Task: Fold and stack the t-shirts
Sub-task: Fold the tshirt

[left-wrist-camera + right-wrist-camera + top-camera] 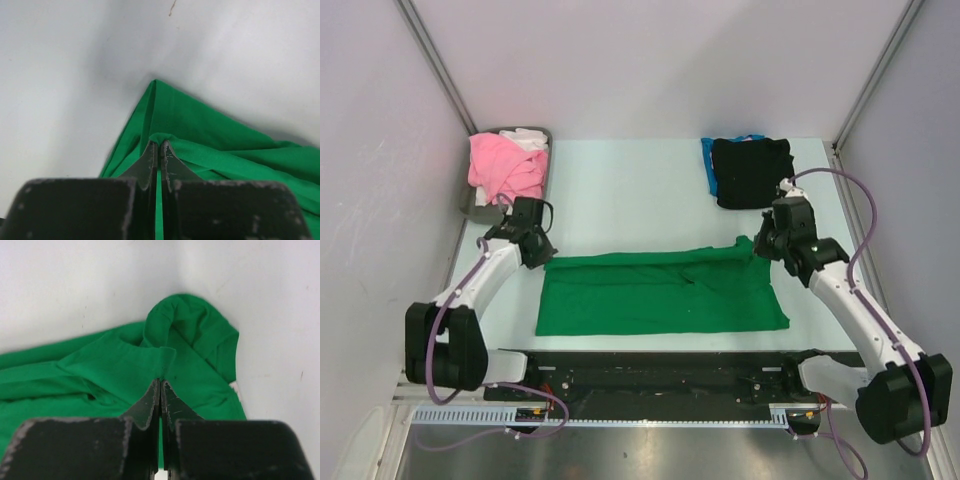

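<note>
The green t-shirt (660, 292) lies spread wide on the white table (630, 190), toward six o'clock in the top view and just ahead of our arm bases. Long creases run across it from side to side.

Our left gripper (542, 252) sits at the shirt's ten-o'clock corner. In the left wrist view its fingers (147, 170) are pressed together on a small ridge of green cloth, with a thin strip of green showing between them. Our right gripper (765, 245) is at the two-o'clock corner, and its fingers (170, 405) are likewise clamped on a pinch of the green fabric, which bunches up into a rounded loop just beyond the tips.

At one o'clock on the table, well apart from the green shirt, the black t-shirt (752, 172) rests on the blue t-shirt (706, 160) (only a blue edge shows at its left). At ten o'clock the pink t-shirt (505, 165) and the white t-shirt (527, 137) are heaped in the dark tray (549, 150).
</note>
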You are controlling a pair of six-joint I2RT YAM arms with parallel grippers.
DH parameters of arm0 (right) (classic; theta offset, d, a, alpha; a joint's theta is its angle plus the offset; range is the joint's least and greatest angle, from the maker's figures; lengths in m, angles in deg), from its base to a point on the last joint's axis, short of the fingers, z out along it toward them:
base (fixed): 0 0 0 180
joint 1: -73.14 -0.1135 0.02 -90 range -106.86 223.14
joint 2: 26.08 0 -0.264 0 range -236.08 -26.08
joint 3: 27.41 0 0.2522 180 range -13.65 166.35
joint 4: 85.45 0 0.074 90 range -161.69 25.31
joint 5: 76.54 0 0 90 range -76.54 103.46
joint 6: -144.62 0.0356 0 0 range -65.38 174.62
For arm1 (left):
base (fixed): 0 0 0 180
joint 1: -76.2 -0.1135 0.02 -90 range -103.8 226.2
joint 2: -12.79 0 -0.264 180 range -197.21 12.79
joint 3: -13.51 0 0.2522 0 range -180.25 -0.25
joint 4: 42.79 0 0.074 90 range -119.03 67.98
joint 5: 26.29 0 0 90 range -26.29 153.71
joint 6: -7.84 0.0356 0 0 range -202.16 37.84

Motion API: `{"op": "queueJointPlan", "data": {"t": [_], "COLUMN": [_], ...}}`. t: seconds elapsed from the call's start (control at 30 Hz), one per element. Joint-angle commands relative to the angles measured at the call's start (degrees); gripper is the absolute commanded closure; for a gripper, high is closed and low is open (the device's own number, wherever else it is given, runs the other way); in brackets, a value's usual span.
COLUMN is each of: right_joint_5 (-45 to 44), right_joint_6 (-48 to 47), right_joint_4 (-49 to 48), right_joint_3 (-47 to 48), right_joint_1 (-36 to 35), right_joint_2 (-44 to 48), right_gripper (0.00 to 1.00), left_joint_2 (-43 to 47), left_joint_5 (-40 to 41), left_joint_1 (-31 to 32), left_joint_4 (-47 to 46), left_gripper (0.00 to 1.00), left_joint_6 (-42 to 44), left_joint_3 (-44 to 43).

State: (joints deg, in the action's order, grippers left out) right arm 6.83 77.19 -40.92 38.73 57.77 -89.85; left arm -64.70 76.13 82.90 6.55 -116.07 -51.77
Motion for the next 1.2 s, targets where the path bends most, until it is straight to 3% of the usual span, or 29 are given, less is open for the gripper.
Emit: {"op": "queueJointPlan", "data": {"t": [0.0, 0.1, 0.33, 0.4, 0.43, 0.47, 0.5, 0.53, 0.57, 0.6, 0.67, 0.77, 0.87, 0.97, 1.13, 1.17], "right_joint_5": [-2.59, -6.80, -18.75, -19.64, -19.99, -19.91, -20.26, -22.00, -23.15, -24.47, -28.25, -31.33, -31.78, -26.87, -14.21, -12.89], "right_joint_6": [4.23, 7.48, 25.39, 27.96, 29.19, 30.16, 31.56, 33.05, 35.42, 35.96, 34.92, 29.04, 22.36, 16.20, 13.47, 13.38], "right_joint_4": [4.39, 8.86, 20.55, 23.10, 24.33, 24.52, 25.04, 26.35, 26.63, 26.54, 24.53, 19.52, 14.17, 8.19, 0.11, -1.22], "right_joint_3": [-2.27, -3.33, -6.76, -7.29, -7.81, -7.99, -8.17, -8.17, -8.08, -8.00, -7.12, -4.93, -3.34, -2.99, -3.25, -3.34], "right_joint_1": [-4.73, -11.13, -25.12, -26.72, -28.46, -29.53, -31.10, -32.42, -35.48, -36.73, -38.75, -37.54, -34.29, -25.35, -8.48, -7.22], "right_joint_2": [6.44, 10.31, 17.88, 19.11, 20.08, 20.61, 21.14, 22.01, 22.80, 23.42, 24.82, 21.78, 14.50, 9.56, 1.37, 0.58], "right_gripper": [1.00, 1.00, 1.00, 0.98, 0.92, 0.92, 0.86, 0.70, 0.32, 0.18, 0.01, 0.00, 0.00, 0.00, 0.00, 0.05], "left_joint_2": [4.72, 5.68, 12.36, 16.56, 18.15, 19.82, 23.67, 25.53, 27.55, 30.88, 33.71, 33.99, 28.03, 21.17, 10.10, 8.60], "left_joint_5": [2.17, 3.22, 1.20, 0.32, -0.03, -1.51, -2.31, -3.28, -3.63, -4.07, -4.78, -5.39, -7.32, -8.91, -10.93, -10.67], "left_joint_1": [2.70, 3.67, 3.85, 3.85, 3.85, 3.85, 3.85, 3.85, 3.85, 3.85, 3.85, 3.85, 3.85, 4.11, 4.55, 4.72], "left_joint_4": [1.95, 3.71, 4.86, 5.12, 5.38, 5.47, 5.30, 5.12, 5.38, 5.47, 4.77, 3.10, 1.70, -0.76, -2.97, -2.62], "left_gripper": [1.00, 1.00, 1.00, 0.89, 0.68, 0.63, 0.49, 0.42, 0.31, 0.17, 0.13, 0.11, 0.11, 0.12, 0.15, 0.15], "left_joint_6": [-2.47, -3.88, -8.10, -10.02, -10.56, -11.26, -12.40, -13.02, -13.89, -14.08, -13.73, -11.72, -9.43, -8.19, -6.52, -6.17], "left_joint_3": [1.34, 1.87, 6.43, 8.62, 9.33, 10.04, 11.52, 12.23, 12.76, 13.12, 12.77, 10.14, 5.92, 2.41, -3.13, -4.10]}}
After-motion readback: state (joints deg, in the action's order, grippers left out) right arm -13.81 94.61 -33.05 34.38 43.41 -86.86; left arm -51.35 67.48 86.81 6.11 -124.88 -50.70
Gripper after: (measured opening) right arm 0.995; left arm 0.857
